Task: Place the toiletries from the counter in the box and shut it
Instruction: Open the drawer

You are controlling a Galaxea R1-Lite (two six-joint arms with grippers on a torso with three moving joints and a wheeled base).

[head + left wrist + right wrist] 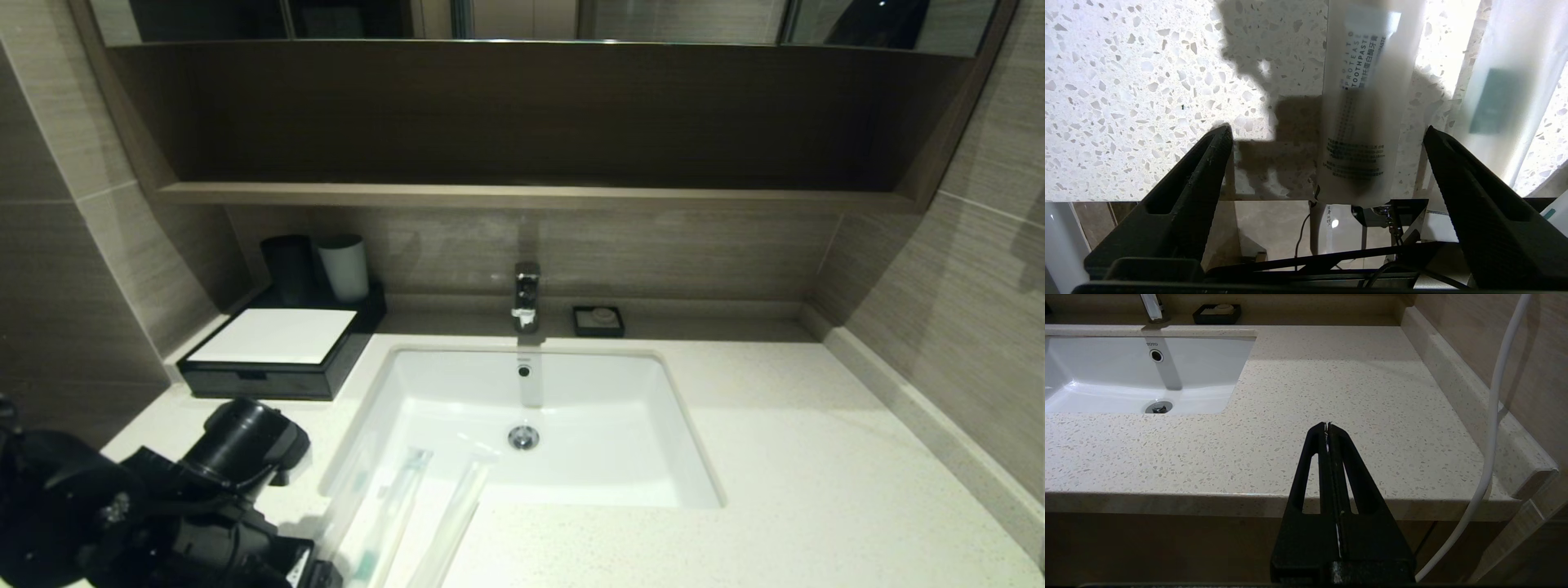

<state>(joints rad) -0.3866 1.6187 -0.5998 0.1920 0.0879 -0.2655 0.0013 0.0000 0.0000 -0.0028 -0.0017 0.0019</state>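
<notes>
Left claw (1327, 134), spread wide, straddles the toothpaste packet (1361, 118) on the tabletop (1126, 81) at 7 o'clock of the sink (571, 408), placed for grasping; right claw (1327, 426) clenched, idle.

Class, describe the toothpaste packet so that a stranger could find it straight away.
Start at the white sink and come to the counter's front edge on its left, where three slim packets lie side by side. The toothpaste packet is the frosted one between the open left gripper's fingers, and it alone has TOOTHPASTE printed on it.
</notes>
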